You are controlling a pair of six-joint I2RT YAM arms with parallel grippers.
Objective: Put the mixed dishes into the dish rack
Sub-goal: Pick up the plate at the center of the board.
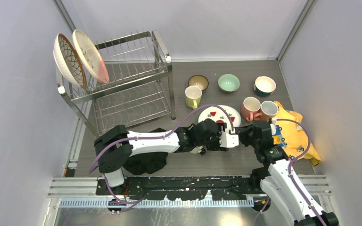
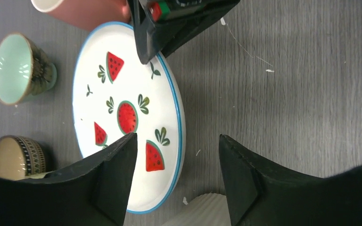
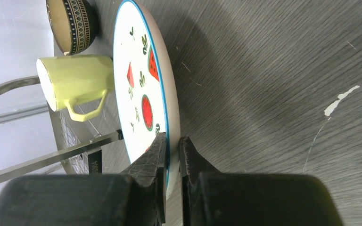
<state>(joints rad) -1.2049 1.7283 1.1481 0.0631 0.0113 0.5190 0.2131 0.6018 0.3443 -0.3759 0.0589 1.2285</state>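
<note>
Right end effector (image 3: 173,141) is clamped shut on the rim of the round white plate with the watermelon print and blue edge (image 3: 141,84), one finger on each face, right at its near edge. The plate stretches away from those fingertips and looks tipped up off the grey wood-grain tabletop (image 2: 287,103) on that side.

Left end effector (image 2: 176,139) is open, nothing pinched. Its jaws straddle the plate rim from the opposite side: one finger over the printed face, the other over bare tabletop. The right end effector shows straight across the plate from it.

Beyond the right end effector's fingertips, past the plate, are a pale yellow ceramic mug (image 3: 75,77) and a small brown patterned bowl (image 3: 70,23). From the left one, a mint-green bowl (image 2: 19,68) and a pink mug (image 2: 85,12) sit just off the plate's far edge.

The silver wire dish rack (image 1: 132,80) is well away from both end effectors, behind the left arm, with two patterned plates (image 1: 68,59) standing on its top tier.
</note>
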